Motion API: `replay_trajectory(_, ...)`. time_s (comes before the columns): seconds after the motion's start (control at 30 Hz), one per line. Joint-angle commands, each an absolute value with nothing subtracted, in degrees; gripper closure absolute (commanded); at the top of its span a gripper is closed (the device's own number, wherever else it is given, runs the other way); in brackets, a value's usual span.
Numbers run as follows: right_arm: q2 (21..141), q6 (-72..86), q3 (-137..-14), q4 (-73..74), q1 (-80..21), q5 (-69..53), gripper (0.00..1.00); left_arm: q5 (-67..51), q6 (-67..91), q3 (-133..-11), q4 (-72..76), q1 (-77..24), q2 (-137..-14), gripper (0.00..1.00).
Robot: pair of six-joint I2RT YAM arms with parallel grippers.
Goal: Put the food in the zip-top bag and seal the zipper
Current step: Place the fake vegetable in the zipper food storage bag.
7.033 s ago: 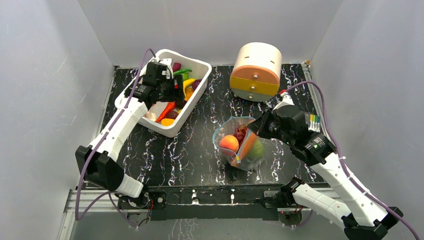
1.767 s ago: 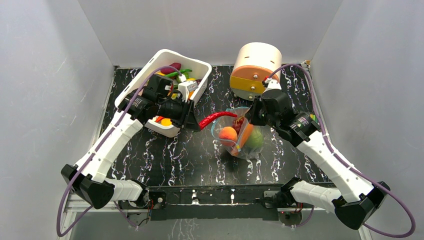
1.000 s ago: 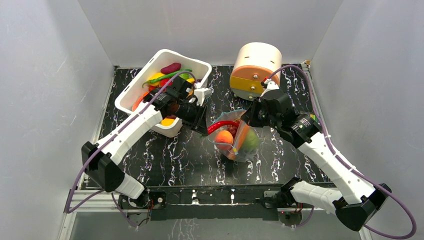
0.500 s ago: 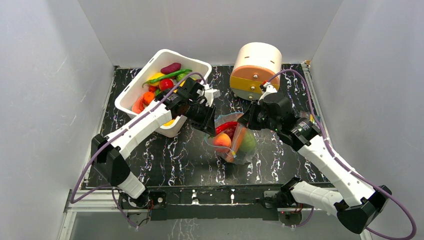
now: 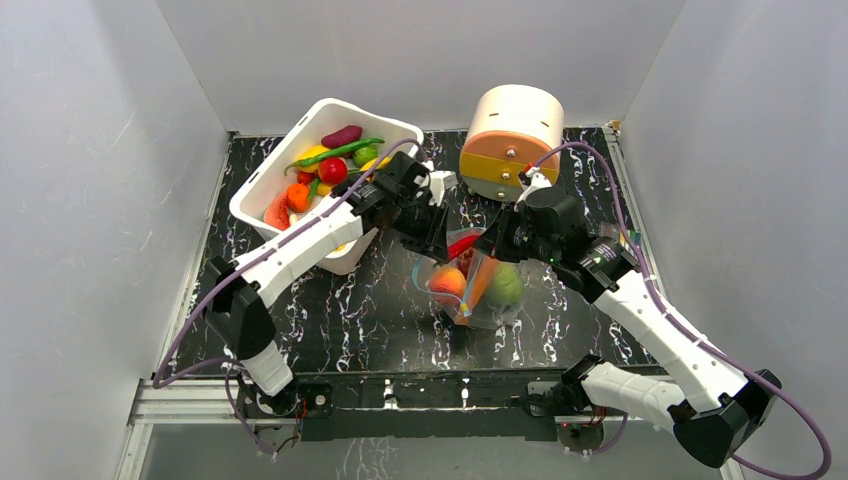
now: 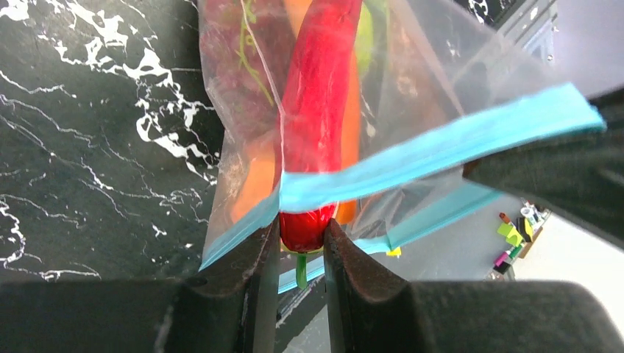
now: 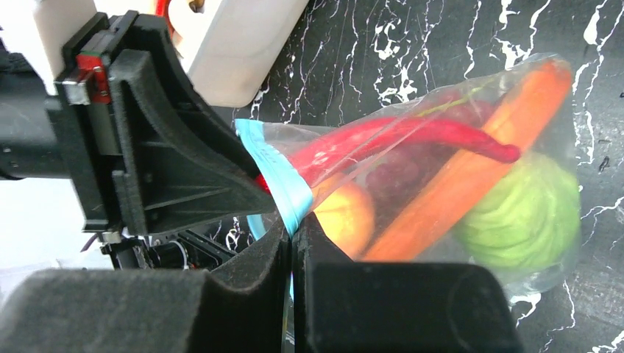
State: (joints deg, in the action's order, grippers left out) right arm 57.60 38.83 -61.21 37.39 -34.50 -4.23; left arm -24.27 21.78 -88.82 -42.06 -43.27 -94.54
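The clear zip-top bag (image 5: 478, 285) stands on the black marble table, its blue zipper (image 6: 434, 151) edge held up by my right gripper (image 7: 293, 224), which is shut on that strip. Inside show a peach (image 7: 346, 217), an orange carrot (image 7: 471, 173), a green cabbage (image 7: 522, 217) and red grapes (image 7: 401, 173). My left gripper (image 6: 298, 235) is shut on the stem end of a red chili pepper (image 6: 320, 118), whose body reaches through the mouth into the bag. In the top view the left gripper (image 5: 440, 240) sits at the bag's left rim, opposite the right gripper (image 5: 497, 240).
A white bin (image 5: 262, 185) at the back left holds more toy food: tomato (image 5: 333, 170), green pepper, carrot, purple piece. A round cream and orange drawer box (image 5: 512, 140) stands behind the bag. Grey walls enclose the table.
My left arm has carried the red chili rightward from the bin side and pushed it deeper into the bag's mouth. The right gripper has kept its hold on the zipper edge.
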Motion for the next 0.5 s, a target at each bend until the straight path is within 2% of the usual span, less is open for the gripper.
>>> replay_trajectory(0.0,55.91,40.03,-61.68,31.06,-34.71,-6.09,1.00,-21.61,22.19,-93.03,-42.54,-44.99,-97.14,0.89)
replay_trajectory(0.47,55.62,41.15,-61.16,29.51,-34.74,-7.38,1.00,-24.89,25.01,-90.87,-35.72,-46.91,-98.37,0.89)
